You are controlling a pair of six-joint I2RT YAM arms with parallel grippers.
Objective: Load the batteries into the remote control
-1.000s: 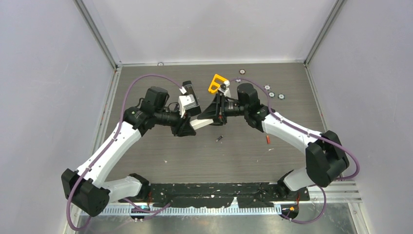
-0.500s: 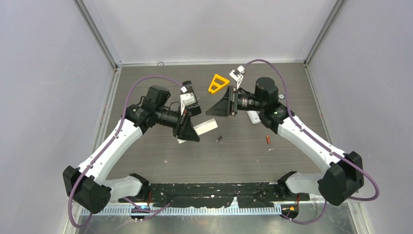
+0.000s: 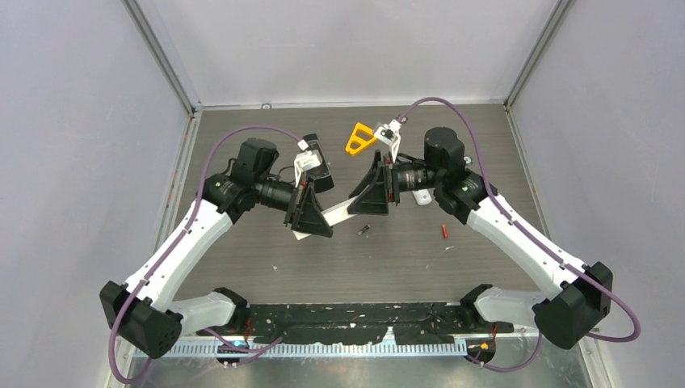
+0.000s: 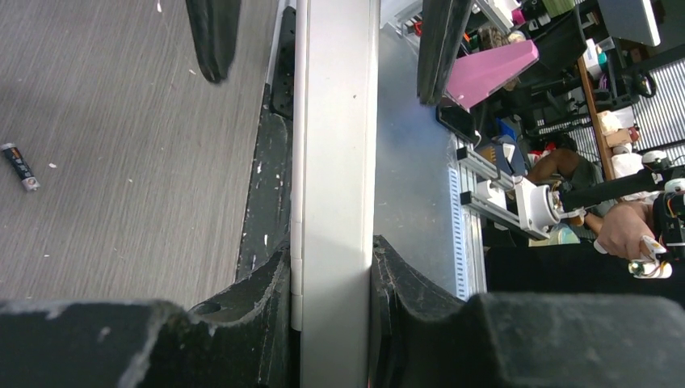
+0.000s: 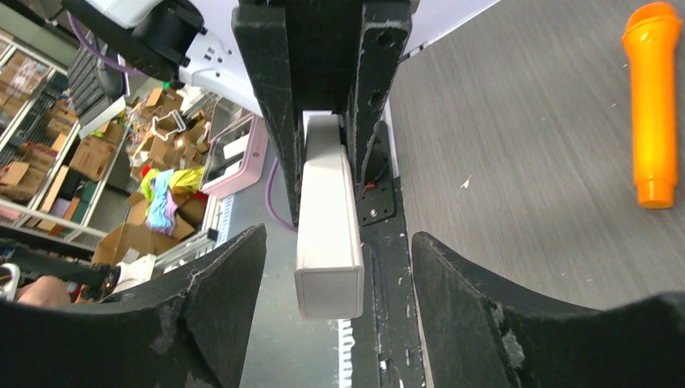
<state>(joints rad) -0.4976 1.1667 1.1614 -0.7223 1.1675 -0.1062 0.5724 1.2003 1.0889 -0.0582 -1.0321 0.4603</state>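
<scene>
Grey wood-grain tabletop [image 3: 266,242] fills the floor of our booth. Our left hand [image 4: 331,275] is clamped on the white remote [image 4: 335,145], mid-frame from above. Our right hand [image 5: 338,242] stands open, its jaws flanking the remote's free end without touching it. Just below lies a dark battery [image 3: 364,230], and further right what looks like a red battery [image 3: 443,231].

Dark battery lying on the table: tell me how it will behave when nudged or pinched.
The dark battery is a small cylinder lying on its side on the flat table, so a nudge will probably roll it. Being so thin, it could slip out of a pinch. It looks rigid and should not bend.
</scene>
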